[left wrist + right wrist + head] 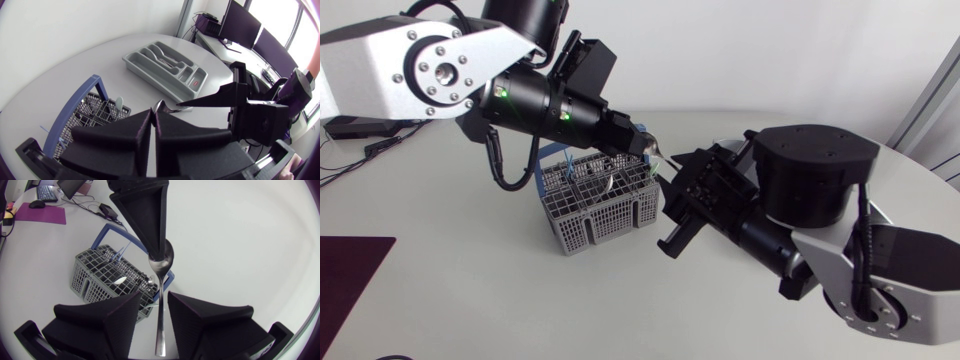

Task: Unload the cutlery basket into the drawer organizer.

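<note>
Grey cutlery basket (600,205) with blue handle (75,111), silver spoon (161,295), pale grey organizer (150,70), matte black fingers (100,325), white table (470,290)

**Camera placement**

The worktop (470,300) is overlooked from above by the head view. The drawer organizer (150,76) is faced past the left gripper (153,114). The cutlery basket (82,280) and spoon (161,287), shared by all, are viewed closely over the right gripper (154,302).

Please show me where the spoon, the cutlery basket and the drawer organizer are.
spoon (162,265): right wrist view, on its bowl.
cutlery basket (610,218): head view, on its front wall.
drawer organizer (152,76): left wrist view, on its near wall.
</note>
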Tool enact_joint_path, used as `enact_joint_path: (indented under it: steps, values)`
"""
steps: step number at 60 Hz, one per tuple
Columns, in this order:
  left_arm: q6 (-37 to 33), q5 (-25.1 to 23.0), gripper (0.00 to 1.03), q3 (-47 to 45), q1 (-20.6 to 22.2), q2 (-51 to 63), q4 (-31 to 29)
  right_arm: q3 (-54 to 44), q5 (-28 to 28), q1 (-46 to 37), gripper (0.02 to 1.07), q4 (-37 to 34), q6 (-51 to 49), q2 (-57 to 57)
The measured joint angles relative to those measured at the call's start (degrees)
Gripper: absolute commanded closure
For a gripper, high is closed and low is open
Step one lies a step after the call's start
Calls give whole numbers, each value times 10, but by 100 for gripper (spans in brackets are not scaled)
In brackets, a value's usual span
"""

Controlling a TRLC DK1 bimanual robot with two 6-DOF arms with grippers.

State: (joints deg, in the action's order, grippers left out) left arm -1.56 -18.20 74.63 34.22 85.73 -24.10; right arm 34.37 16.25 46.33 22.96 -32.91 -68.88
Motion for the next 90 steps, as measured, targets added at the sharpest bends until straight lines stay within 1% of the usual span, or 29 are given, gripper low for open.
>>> enact_joint_path:
  steps: [7,26,35,37,50,54,59,62,70,72,74,84,90]
  values:
    - [0,0,96,-1,1,0,0,0,-1,0,71,0,-2,-9]
    - [-2,0,96,-18,12,0,0,0,1,0,71,14,-6,-15]
    - [-2,0,96,-20,15,0,0,0,3,0,75,15,-6,-17]
    - [-2,0,96,-20,15,0,0,0,4,0,78,15,-6,-19]
    - [-6,0,96,-21,16,0,0,0,4,0,89,15,-7,-22]
    - [-6,0,96,-23,16,0,2,0,5,0,95,15,-7,-22]
    - [-6,0,96,-26,16,0,4,0,5,0,98,15,-9,-22]
    - [-6,0,96,-26,16,0,6,0,5,0,101,15,-11,-22]
    - [-6,0,95,-26,16,0,9,0,5,0,101,15,-10,-24]
    - [-6,1,92,-26,16,0,9,0,5,0,101,14,-10,-24]
    - [-6,1,87,-26,16,0,9,0,5,-1,101,13,-10,-24]
    - [-6,0,39,-26,15,0,19,0,-9,-3,101,-2,-11,-24]
    - [-5,0,20,-26,11,-7,24,0,-17,-3,101,-14,-10,-24]
